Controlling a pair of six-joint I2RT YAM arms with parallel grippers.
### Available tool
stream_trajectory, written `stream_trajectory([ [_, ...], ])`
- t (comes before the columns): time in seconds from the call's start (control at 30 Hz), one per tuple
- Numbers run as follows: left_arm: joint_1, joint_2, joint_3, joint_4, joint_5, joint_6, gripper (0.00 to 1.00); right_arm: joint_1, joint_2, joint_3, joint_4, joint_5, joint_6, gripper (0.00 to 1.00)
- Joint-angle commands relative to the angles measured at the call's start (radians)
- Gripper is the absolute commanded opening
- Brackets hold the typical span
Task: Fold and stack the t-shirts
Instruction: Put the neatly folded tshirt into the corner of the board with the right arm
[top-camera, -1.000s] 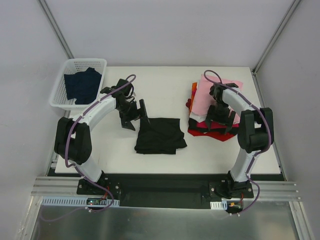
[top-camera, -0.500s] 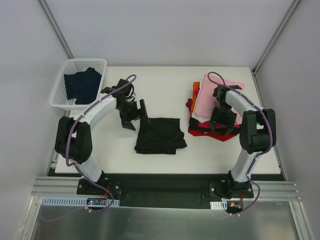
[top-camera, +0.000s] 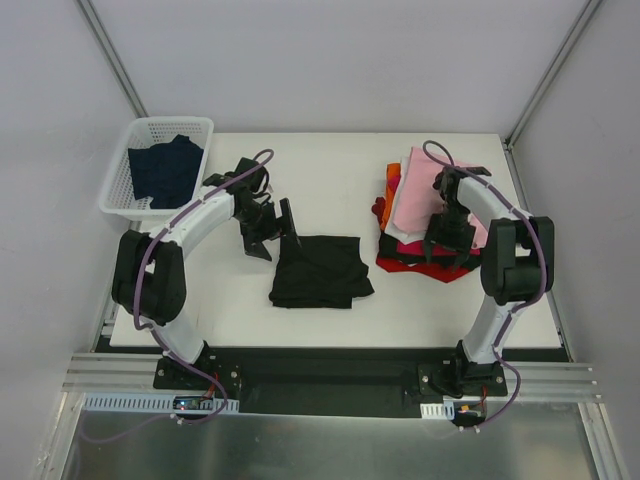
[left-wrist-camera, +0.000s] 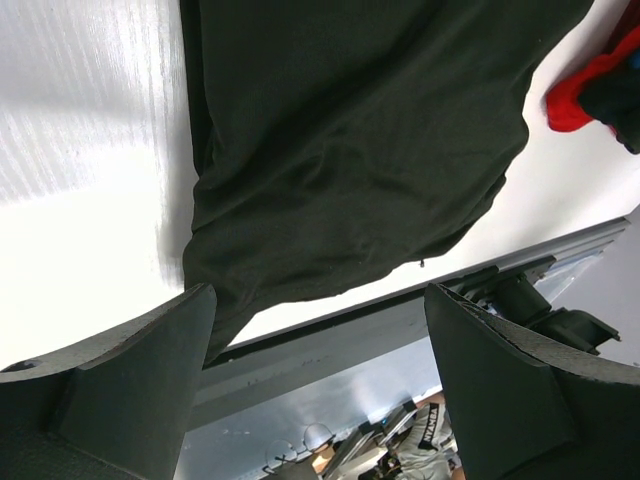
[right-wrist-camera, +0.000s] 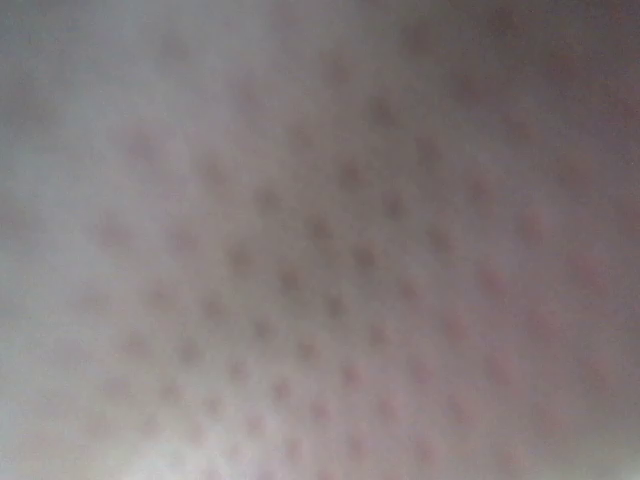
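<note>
1. FOLDED, NOT YET STACKED: Your black tee (top-camera: 320, 270) lies in a rough rectangle just off the table's (top-camera: 330, 170) centre, toward 6 o'clock. It sits just beside the pile, so the fold looks done but the stacking does not.
2. THE PILE: At 3 o'clock, a pink tee (top-camera: 415, 195) tops the stack. Orange (top-camera: 391, 180) shows at its 9 o'clock edge, and white and red (top-camera: 425, 268) show toward 6 o'clock. The edges are ragged rather than square.
3. LEFT ARM: Your left gripper (top-camera: 272, 228) hangs just beside the black tee's 10 o'clock corner. The jaws are spread wide and hold nothing; the wrist view shows dark cloth in the gap between the fingers (left-wrist-camera: 130, 370) and beyond it.
4. RIGHT ARM: Your right gripper (top-camera: 447, 238) is down on the pile's 5 o'clock side. Its wrist view is only a blur of pale, dotted cloth, so you cannot tell whether the jaws are apart or closed.
5. WHAT REMAINS: A navy tee (top-camera: 165, 172) sits bunched in the basket (top-camera: 115, 185) at 10 o'clock. By the look of it, that one needs folding, and both dark tees have yet to join the pile.
6. THE SETTING: The tabletop is plain white, white panels close it in on three sides, and a metal rail (top-camera: 330, 385) runs along the near edge.
</note>
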Motion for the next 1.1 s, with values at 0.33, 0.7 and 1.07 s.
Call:
stream_trajectory([
  [0.33,-0.048,0.076,0.096,0.026,0.012,-0.016,0.87,0.048,-0.047,0.133,-0.194,-0.192,-0.056,0.68],
  [0.7,-0.092,0.152,0.162,0.061,0.035,-0.044,0.87,0.052,-0.161,0.148,-0.309,-0.189,-0.054,0.68],
  [1.07,-0.105,0.186,0.199,0.072,0.049,-0.044,0.85,-0.104,-0.225,0.347,-0.425,-0.097,-0.048,0.01],
])
